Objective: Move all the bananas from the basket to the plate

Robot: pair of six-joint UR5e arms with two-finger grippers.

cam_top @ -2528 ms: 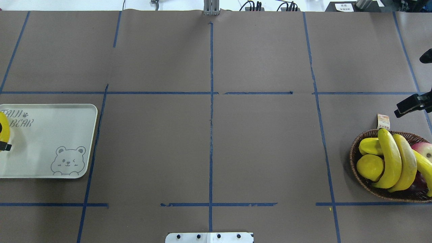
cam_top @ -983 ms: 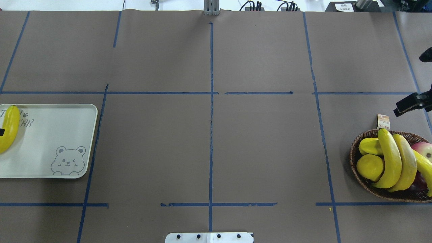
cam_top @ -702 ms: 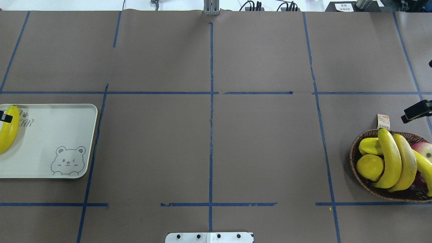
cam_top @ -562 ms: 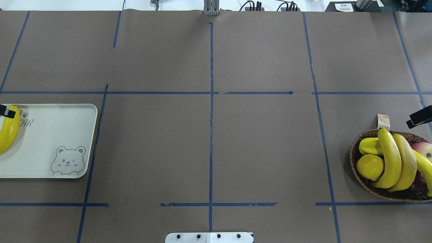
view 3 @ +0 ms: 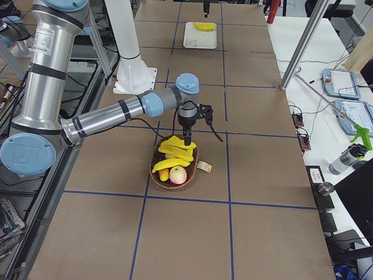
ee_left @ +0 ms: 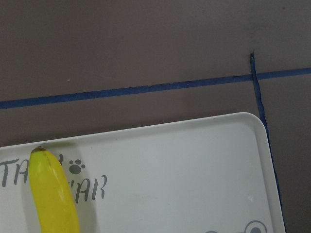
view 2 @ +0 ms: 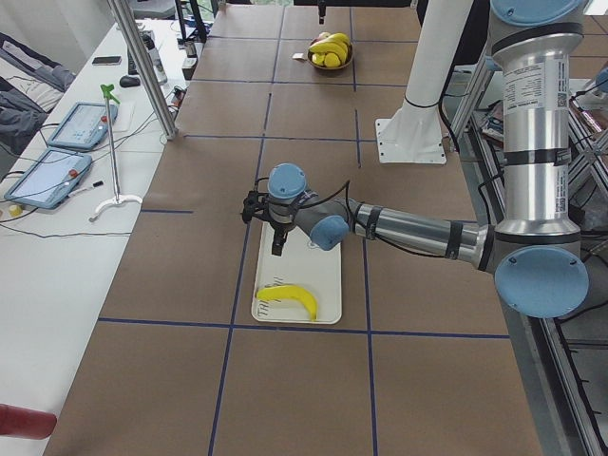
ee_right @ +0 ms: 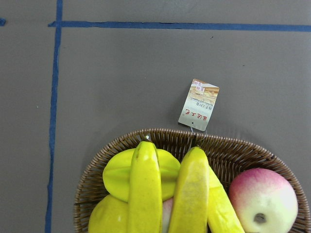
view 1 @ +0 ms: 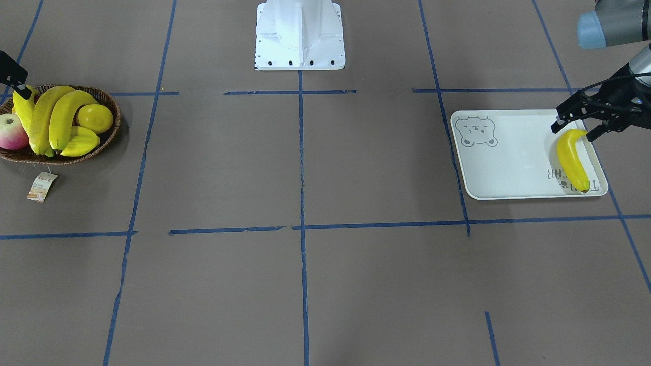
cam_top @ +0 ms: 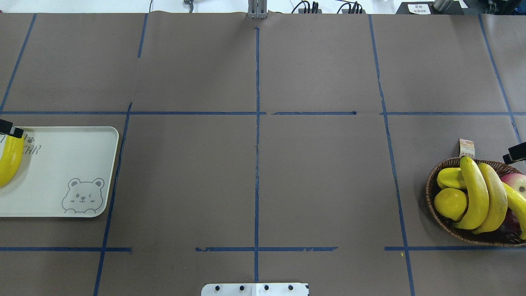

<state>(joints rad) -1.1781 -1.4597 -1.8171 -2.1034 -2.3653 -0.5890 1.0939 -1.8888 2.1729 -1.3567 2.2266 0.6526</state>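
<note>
Left tool (view 1: pixel 573 128): fingers apart, hovering above the plate (view 1: pixel 508 168), clear of the one banana (view 1: pixel 572 157) under it, gripping nothing. That banana lies flat along the plate's left edge, its far tip on the lettering. The plate sits at the left end of the counter (view 1: pixel 305 168). The basket (view 1: pixel 116 124) at the right end holds three bananas (view 1: pixel 43 119) stacked beside a starfruit (view 1: pixel 80 142), lemon (view 1: pixel 95 118) and apple (view 1: pixel 12 137). Right tool (view 3: pixel 187 141) hangs above the basket. Its fingers are apart.
</note>
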